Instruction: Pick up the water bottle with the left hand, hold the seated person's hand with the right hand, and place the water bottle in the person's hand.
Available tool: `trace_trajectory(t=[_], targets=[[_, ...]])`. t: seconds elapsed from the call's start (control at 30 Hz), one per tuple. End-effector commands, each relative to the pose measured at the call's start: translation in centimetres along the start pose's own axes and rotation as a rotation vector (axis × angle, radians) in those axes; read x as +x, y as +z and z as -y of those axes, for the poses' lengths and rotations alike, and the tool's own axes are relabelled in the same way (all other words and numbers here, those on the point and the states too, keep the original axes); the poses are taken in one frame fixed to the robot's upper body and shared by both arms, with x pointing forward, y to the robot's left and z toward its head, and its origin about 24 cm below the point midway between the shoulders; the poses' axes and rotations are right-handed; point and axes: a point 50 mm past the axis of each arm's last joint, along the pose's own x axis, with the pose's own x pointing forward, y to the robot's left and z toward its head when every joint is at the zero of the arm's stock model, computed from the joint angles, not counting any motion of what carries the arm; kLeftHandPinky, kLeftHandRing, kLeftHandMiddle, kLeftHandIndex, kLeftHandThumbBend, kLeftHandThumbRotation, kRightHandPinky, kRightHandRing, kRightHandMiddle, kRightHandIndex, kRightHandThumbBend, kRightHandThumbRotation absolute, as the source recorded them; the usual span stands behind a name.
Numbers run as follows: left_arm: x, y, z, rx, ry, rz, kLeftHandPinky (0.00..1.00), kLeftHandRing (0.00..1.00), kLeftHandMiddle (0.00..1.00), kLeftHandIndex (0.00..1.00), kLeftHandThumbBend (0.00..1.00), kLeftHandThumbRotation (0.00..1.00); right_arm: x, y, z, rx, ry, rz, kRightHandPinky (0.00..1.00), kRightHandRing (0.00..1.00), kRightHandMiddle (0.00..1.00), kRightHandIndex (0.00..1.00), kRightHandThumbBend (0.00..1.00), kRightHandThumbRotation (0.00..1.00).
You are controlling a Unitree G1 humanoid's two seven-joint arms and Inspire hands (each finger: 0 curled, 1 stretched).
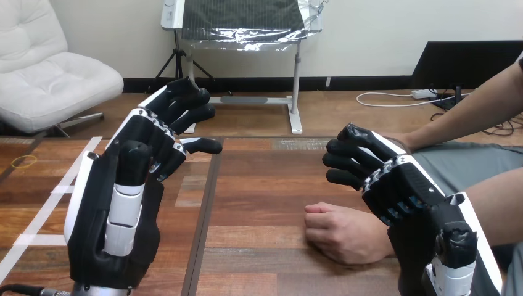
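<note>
My left hand (pixel 132 185) is raised over the left half of the wooden table (pixel 259 185), open, with its fingers reaching forward and nothing in it. At the right, my right hand (pixel 401 188) is also lifted, its fingers loosely bent and nothing visibly in its grasp. The person's hand (pixel 345 233) rests as a loose fist on the table just left of my right hand and below its fingers, apart from them. A second forearm of the person (pixel 469 114) comes in from the upper right and ends behind my right hand's fingers; I cannot tell whether they touch.
White tape strips (pixel 61 188) run across the table's left part. A yellow rubber band (pixel 24 161) lies near the far left edge. A dark seam (pixel 206 209) divides the tabletop between my hands.
</note>
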Motion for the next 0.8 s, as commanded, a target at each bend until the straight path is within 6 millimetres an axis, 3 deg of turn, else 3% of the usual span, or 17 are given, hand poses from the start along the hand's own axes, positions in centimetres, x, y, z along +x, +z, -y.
trace_trajectory(t=[0.0,0.57,0.67,0.7,0.77], targets=[[1.12,1.06,0.49,-0.006,-0.025,0.081,0.61,0.8,0.8,0.79,0.63,0.85,0.78,0.69,0.18,-0.007,0.008,0.063,0.77,0.81,0.81,0.82,0.83,1.0],[1.06,1.05,-0.03,0.055,-0.011,0.08,0.63,0.81,0.81,0.8,0.64,0.83,0.74,0.68,0.13,-0.009,0.006,0.058,0.78,0.81,0.81,0.82,0.82,1.0],[1.07,1.09,-0.12,0.091,0.005,0.081,0.66,0.82,0.82,0.8,0.67,0.77,0.71,0.7,0.13,-0.012,0.004,0.058,0.78,0.81,0.81,0.82,0.82,1.0],[1.09,1.11,-0.13,0.102,0.01,0.082,0.68,0.83,0.82,0.8,0.72,0.67,0.71,0.71,0.14,-0.013,0.004,0.058,0.78,0.81,0.81,0.82,0.82,1.0],[1.15,1.15,-0.13,0.124,0.019,0.084,0.69,0.84,0.83,0.81,0.75,0.61,0.7,0.71,0.15,-0.012,0.004,0.059,0.78,0.81,0.81,0.83,0.82,1.0]])
